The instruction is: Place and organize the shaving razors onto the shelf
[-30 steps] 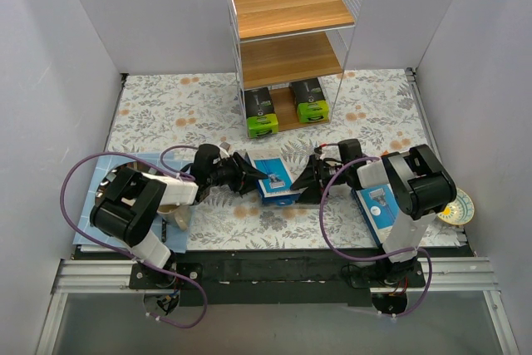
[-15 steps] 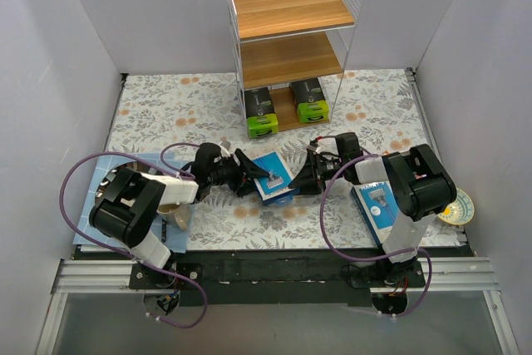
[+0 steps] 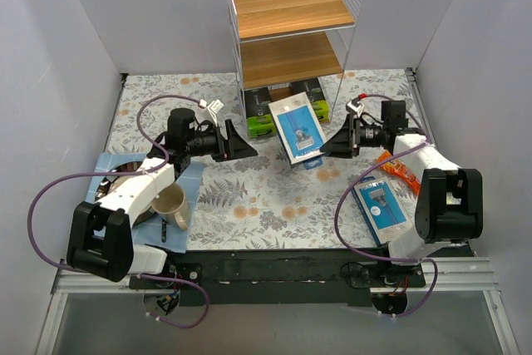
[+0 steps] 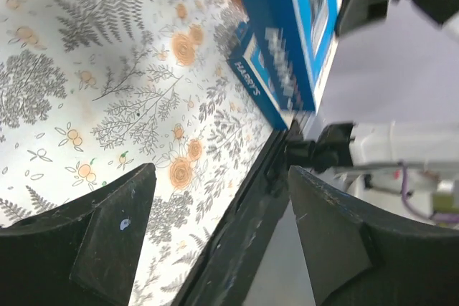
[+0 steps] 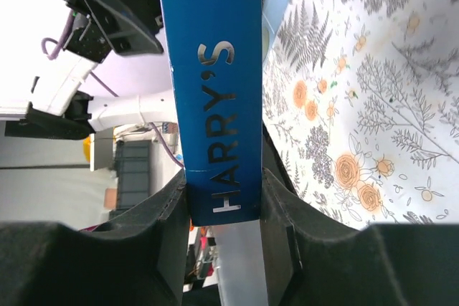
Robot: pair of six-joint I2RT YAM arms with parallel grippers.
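While the right gripper [image 3: 327, 148] clamps one edge of a Harry's razor pack [image 3: 299, 130], held aloft with its long axis pointing roughly at the shelf [image 3: 291, 60] just beyond, the left gripper [image 3: 243, 140] hangs open and empty to its left; the second razor pack [image 3: 379, 204] lies flat on the floral cloth [image 3: 249, 205], on the right gripper's side

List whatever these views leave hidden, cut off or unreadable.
- Top view: the lowest board of the tall white wire shelf and its green-and-black boxes, mostly covered by the upper boards and the held blue razor pack.
- Right wrist view: that pack's face; only its edge shows in the right gripper.
- Left wrist view: the pack runs off the top edge.
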